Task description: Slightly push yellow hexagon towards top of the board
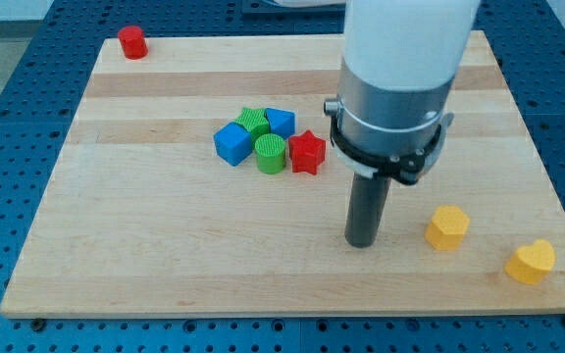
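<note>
The yellow hexagon lies on the wooden board at the lower right. My tip rests on the board to the hexagon's left, a short gap away and not touching it. A yellow heart-shaped block lies further right, near the board's bottom right corner.
A cluster sits at the board's middle: a blue cube, a green block, a blue block, a green cylinder and a red star. A red cylinder stands at the top left corner. The arm's white body hides part of the board.
</note>
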Motion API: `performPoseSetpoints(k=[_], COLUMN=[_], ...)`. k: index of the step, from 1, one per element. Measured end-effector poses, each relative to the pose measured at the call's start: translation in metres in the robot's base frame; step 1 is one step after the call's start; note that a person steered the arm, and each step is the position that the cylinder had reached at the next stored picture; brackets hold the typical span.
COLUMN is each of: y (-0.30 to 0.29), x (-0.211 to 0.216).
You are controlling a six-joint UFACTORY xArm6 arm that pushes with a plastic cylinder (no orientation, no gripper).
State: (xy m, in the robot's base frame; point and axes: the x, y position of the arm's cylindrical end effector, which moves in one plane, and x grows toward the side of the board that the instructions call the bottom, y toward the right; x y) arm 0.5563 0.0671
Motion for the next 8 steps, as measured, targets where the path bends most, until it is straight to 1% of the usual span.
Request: performPoseSetpoints(k=[1, 3, 8], y=[0.009, 0.054, 0.077], x=[0.016, 0.016, 0.014])
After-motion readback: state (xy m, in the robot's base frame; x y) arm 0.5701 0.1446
